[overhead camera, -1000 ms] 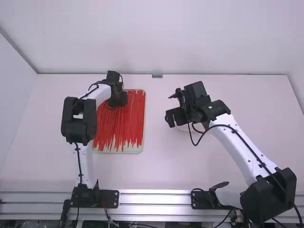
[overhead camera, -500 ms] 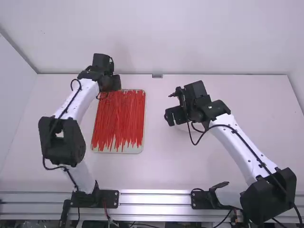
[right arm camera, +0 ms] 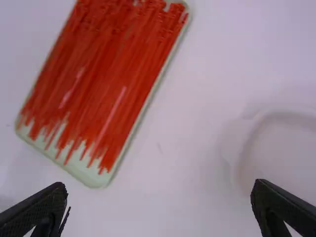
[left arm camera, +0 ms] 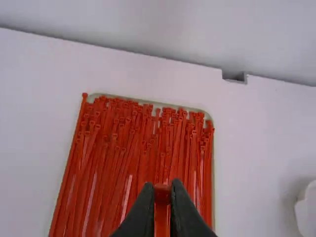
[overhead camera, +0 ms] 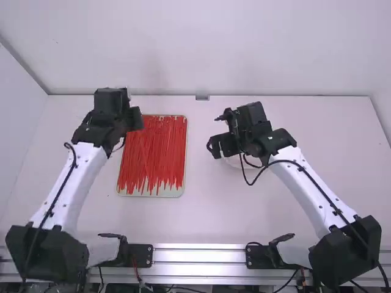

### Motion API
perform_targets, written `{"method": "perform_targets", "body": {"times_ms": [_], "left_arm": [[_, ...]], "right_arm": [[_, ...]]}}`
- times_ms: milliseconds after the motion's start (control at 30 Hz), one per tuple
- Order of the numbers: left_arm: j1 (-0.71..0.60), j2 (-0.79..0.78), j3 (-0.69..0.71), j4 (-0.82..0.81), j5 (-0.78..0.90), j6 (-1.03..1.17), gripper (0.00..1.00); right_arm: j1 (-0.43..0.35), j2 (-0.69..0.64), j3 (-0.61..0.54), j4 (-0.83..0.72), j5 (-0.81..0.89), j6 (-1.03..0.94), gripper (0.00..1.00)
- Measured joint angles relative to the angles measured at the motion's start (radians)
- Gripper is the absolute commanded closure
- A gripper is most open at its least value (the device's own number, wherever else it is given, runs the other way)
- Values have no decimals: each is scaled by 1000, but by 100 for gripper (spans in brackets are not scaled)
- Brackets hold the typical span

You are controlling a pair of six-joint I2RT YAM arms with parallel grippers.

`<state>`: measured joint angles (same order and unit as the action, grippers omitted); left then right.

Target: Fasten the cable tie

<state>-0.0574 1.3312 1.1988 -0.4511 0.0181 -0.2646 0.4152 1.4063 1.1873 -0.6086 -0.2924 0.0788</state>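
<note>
A pale tray (overhead camera: 180, 192) left of the middle holds several red cable ties (overhead camera: 153, 155), lying side by side. My left gripper (overhead camera: 129, 122) hangs over the tray's far left corner. In the left wrist view it (left arm camera: 162, 190) is shut on one red cable tie (left arm camera: 162, 210), held above the pile (left arm camera: 138, 153). My right gripper (overhead camera: 215, 145) is a little right of the tray and stands wide open (right arm camera: 158, 197), with nothing between its fingers. The ties (right arm camera: 103, 84) also lie ahead of it in the right wrist view.
A low white dish (overhead camera: 235, 163) rests on the table under the right gripper; its rim (right arm camera: 276, 148) is close to the right finger. A small grey bracket (overhead camera: 202, 96) sits at the table's back edge. Bare table lies in front and to the right.
My left arm has swung back and unfolded, and its gripper has moved from the tray's far edge towards the far left corner, higher up. The right gripper has shifted only slightly.
</note>
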Motion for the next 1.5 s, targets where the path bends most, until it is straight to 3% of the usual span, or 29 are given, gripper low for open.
{"method": "perform_targets", "body": {"times_ms": [100,233,400,733,933,1000,1133,1233,1433,1500], "left_arm": [[0,-131,-155,97,27,-37,98],[0,-232,-260,229,95,-88,98],[-20,-277,-297,338,186,-161,98],[-216,-267,-296,413,229,-243,98],[-270,-265,-294,456,220,-289,98],[-282,-265,-294,473,221,-311,98],[-289,-265,-294,491,221,-333,98],[-289,-265,-294,496,222,-343,98],[-289,-266,-294,510,222,-365,98],[-289,-265,-294,511,222,-368,98]], "right_arm": [[0,0,0,48,-99,6,0],[21,0,0,108,-194,34,0],[71,0,0,169,-250,49,1],[174,0,0,254,-208,91,10],[196,0,0,270,-153,113,29],[196,0,0,270,-133,130,44],[196,0,1,270,-114,149,62],[194,0,1,270,-112,155,63],[194,0,1,273,-109,157,100],[194,0,1,276,-109,158,100]]}}
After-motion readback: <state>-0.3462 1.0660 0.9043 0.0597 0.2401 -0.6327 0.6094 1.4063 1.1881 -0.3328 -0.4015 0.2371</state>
